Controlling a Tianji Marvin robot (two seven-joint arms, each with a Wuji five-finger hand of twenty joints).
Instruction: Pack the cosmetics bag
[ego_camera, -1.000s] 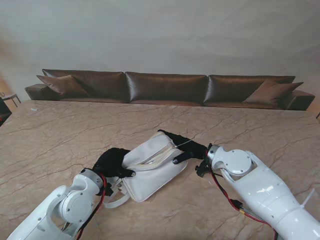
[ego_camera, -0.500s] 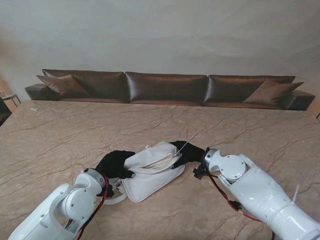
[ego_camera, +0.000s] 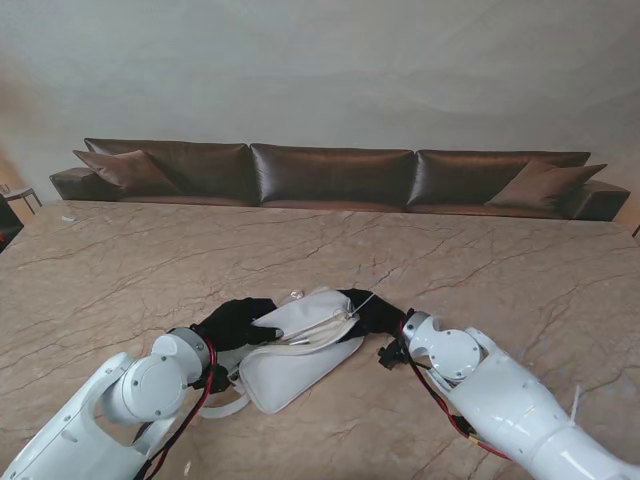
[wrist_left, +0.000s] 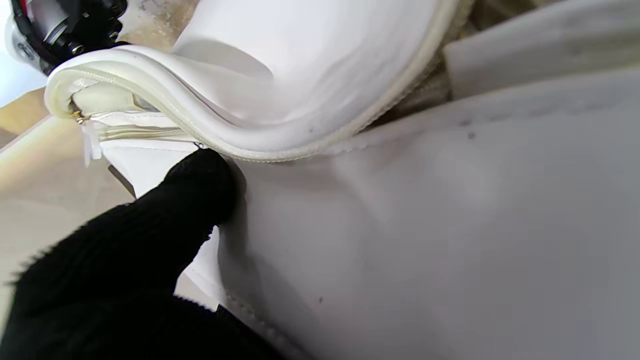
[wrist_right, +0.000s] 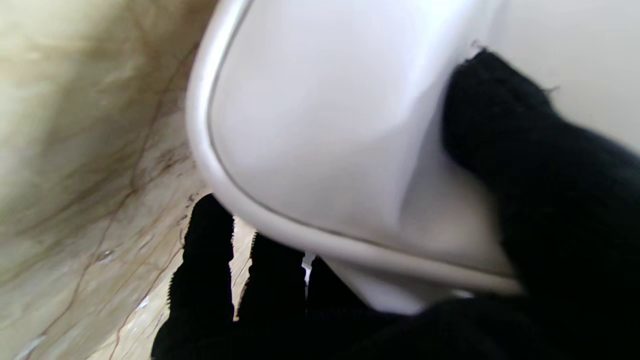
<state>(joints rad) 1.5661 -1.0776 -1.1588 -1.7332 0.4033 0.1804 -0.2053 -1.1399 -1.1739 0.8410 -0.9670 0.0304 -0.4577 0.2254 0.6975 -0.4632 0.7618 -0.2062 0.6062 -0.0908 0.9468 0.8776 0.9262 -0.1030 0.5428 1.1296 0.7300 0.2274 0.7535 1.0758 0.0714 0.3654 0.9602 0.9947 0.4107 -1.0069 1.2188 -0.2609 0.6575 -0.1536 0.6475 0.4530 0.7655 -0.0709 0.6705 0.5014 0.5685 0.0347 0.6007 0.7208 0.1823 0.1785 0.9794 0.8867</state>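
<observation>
The white bag (ego_camera: 300, 350) lies on the marble counter (ego_camera: 130, 270), gripped at both ends: the left robot hand (ego_camera: 235, 322) clamps its left end, the right robot hand (ego_camera: 372, 310) its right end. No writing or brand shows on the bag. Only the left wrist view reveals the wavy zipper edge (wrist_left: 210, 135) and a small gold pull; the right wrist view shows black fingers (wrist_right: 210, 270) curled under the bag's piped corner.

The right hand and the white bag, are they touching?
Touching. The right wrist view shows the right hand clamped on the bag.
</observation>
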